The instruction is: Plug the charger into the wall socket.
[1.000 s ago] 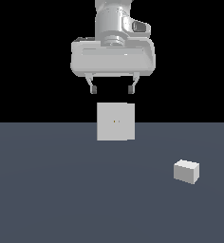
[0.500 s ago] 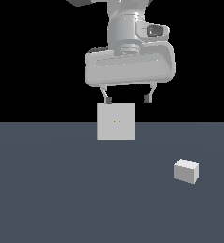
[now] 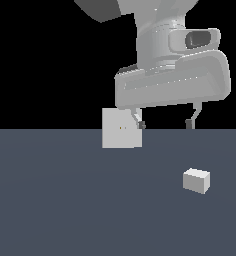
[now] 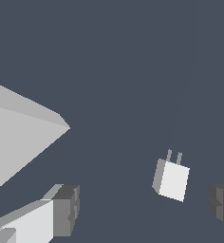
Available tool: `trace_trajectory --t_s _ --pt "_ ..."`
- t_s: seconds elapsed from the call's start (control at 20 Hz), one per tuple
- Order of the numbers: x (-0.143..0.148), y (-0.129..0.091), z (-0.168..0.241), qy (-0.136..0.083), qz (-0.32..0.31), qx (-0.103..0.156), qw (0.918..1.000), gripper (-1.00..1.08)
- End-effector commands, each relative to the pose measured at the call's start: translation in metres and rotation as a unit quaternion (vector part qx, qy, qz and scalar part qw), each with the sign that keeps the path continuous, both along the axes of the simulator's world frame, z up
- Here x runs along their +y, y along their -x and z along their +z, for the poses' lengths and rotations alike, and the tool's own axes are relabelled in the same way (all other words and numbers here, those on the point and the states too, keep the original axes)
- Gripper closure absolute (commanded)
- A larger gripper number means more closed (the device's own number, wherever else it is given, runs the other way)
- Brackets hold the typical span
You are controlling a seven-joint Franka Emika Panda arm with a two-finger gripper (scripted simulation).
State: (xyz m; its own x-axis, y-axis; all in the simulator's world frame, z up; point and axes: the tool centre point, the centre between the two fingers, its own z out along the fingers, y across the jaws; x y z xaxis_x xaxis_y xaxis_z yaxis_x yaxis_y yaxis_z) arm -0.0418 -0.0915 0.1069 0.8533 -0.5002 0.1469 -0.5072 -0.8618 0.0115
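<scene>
Two prongs stick out of the charger (image 4: 172,179), which lies on the floor (image 3: 65,210), well apart from the wall socket (image 3: 121,129). Gripper (image 3: 166,124) hangs above, jaws spread, empty. Best centre over the block, grip its flat sides, keep prongs free.

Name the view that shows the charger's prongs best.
The wrist view: the charger lies below the open hand, with two prongs sticking out. The exterior view shows the charger only as a plain block, no prongs visible.
</scene>
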Motion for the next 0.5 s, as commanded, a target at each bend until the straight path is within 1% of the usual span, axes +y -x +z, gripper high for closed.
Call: trace_trajectory --t_s 0.0,0.2,0.45 --pt "-0.012 0.009 -0.011 0.004 -0.036 -0.009 0.9993 -0.92" --pt "-0.025 0.022 -0.024 0.01 -0.08 -0.019 0.9965 -0.92" --pt "-0.037 0.034 -0.037 0.015 -0.12 -0.027 0.9923 -0.92"
